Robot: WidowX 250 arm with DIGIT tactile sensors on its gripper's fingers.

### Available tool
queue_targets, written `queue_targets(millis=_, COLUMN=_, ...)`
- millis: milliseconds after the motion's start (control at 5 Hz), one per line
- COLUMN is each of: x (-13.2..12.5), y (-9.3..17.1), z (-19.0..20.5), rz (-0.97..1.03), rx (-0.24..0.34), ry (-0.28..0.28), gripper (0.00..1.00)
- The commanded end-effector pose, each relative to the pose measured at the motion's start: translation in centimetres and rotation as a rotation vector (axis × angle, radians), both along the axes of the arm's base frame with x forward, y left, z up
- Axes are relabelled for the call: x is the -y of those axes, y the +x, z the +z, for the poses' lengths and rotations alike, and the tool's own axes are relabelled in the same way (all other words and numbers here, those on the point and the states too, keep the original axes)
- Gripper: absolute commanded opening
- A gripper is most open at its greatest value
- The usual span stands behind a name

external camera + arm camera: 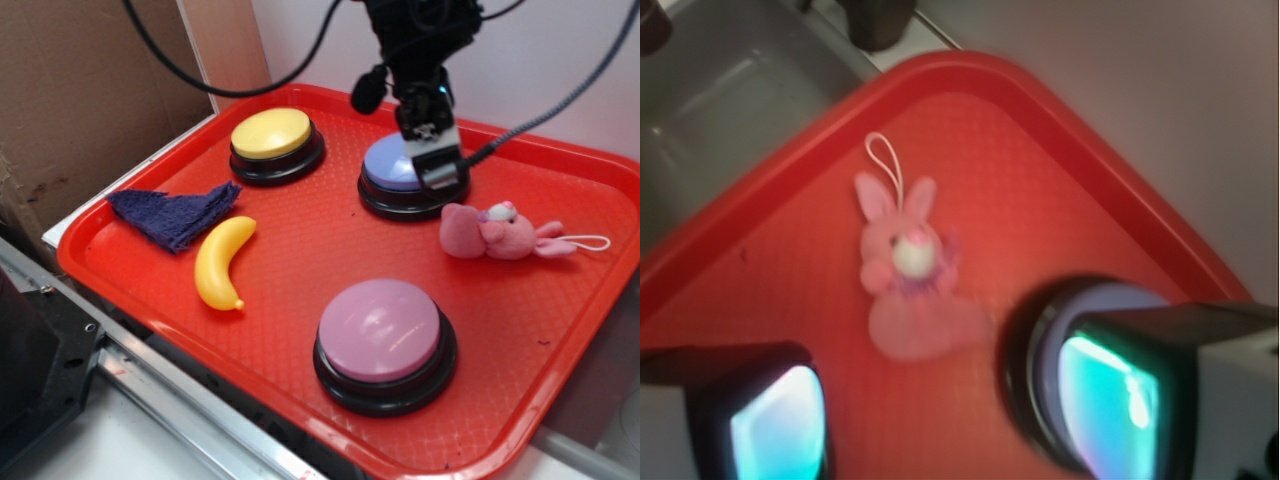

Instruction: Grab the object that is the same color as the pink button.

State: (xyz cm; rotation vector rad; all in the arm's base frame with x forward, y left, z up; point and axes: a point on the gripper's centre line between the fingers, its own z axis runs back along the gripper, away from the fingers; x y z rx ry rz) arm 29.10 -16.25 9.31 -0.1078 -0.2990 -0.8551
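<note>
Pink plush animal point(497, 234) lies on its side on the red tray point(300, 250), near the far right corner, its white loop cord point(588, 242) trailing toward the rim. My tool point(437, 165) hangs above the lavender-blue button point(395, 165), just beside the plush and not touching it. In the wrist view my fingers point(780, 425) stand wide apart with nothing between them, the plush point(905, 275) ahead of the gap. The pink button point(380, 330) sits at the near edge, apart from the plush.
</note>
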Motion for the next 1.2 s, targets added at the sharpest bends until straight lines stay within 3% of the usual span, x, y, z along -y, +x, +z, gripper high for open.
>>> queue_targets(millis=0, x=3.2, y=0.4, z=-1.5, rz=-0.047, rx=0.023, ry=0.079, gripper=1.00)
queue_targets(millis=400, x=3.6, y=0.9, z=-4.4, rz=-0.019, rx=-0.032, ry=0.140, gripper=1.00)
queue_targets(millis=600, x=3.2, y=1.4, z=-4.9, rz=-0.015, rx=-0.080, ry=0.108, gripper=0.76)
queue_targets(millis=800, x=2.7, y=1.7, z=-4.7, rz=-0.004, rx=-0.106, ry=0.106, gripper=0.00)
queue_targets(millis=1000, x=2.3, y=1.5, z=-3.6, rz=0.083, rx=-0.108, ry=0.146, gripper=0.00)
